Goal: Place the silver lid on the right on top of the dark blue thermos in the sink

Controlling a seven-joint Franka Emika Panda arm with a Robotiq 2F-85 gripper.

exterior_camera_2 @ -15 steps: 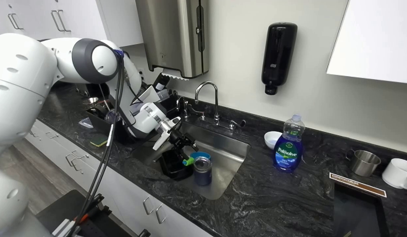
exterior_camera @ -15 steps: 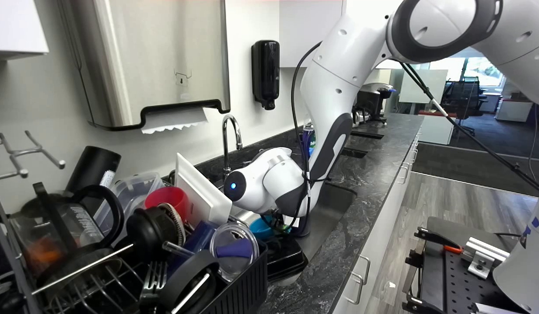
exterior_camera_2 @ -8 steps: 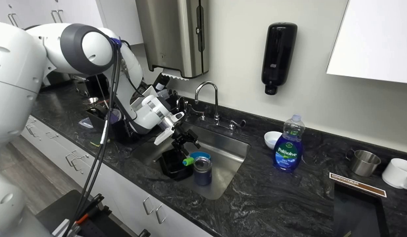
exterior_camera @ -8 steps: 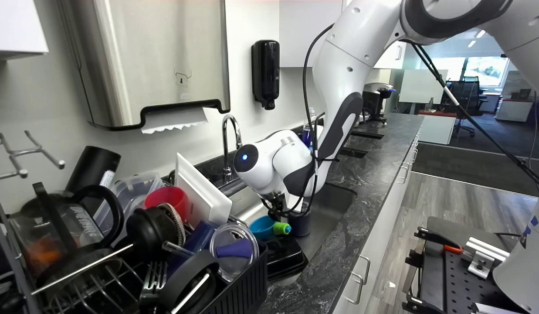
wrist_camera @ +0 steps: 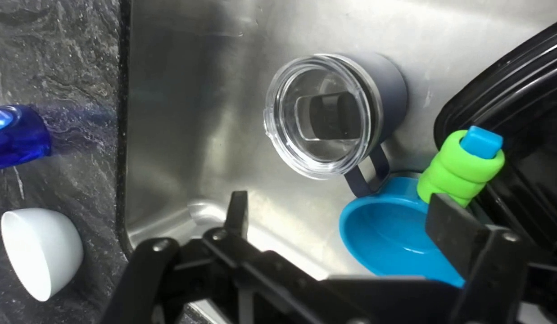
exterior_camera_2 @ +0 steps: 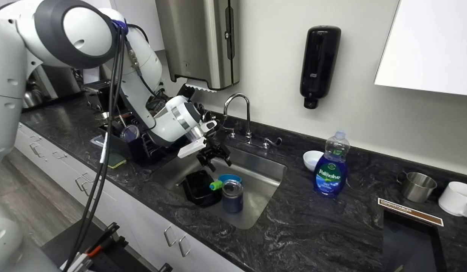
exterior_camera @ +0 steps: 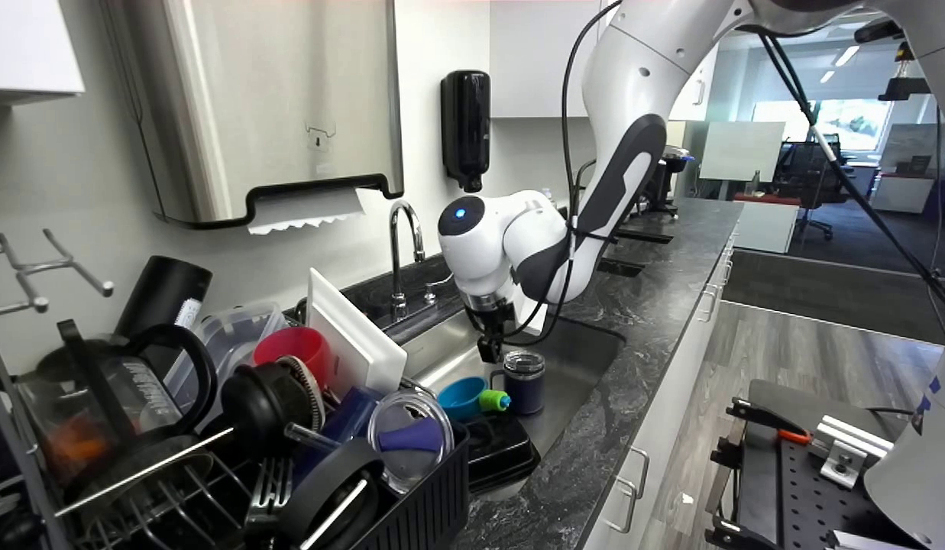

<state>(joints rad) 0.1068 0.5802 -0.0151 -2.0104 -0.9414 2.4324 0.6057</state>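
The dark blue thermos [exterior_camera_2: 232, 203] is a handled mug standing upright in the metal sink [exterior_camera_2: 269, 185]. It also shows in the wrist view [wrist_camera: 392, 92] and an exterior view [exterior_camera: 528, 396]. The silver lid [exterior_camera_2: 232, 186] rests on top of it. In the wrist view the lid [wrist_camera: 321, 117] looks clear, round, with a dark slider in its centre. My gripper [exterior_camera_2: 220, 166] is open and empty, above the sink behind the thermos. In the wrist view the fingertips of my gripper [wrist_camera: 337, 200] are wide apart, with the thermos beyond them.
A blue cup [wrist_camera: 391, 229] with a green handle [wrist_camera: 458, 171] and a black container [exterior_camera_2: 199, 189] lie beside the thermos. The faucet [exterior_camera_2: 248, 117] stands behind the sink. A white bowl [exterior_camera_2: 311, 159] and soap bottle [exterior_camera_2: 330, 172] stand on the counter. A loaded dish rack [exterior_camera: 434, 496] flanks the sink.
My arm has risen, and the gripper has moved up and away from the thermos and the green handle. The thermos and the lid on it have stayed in place.
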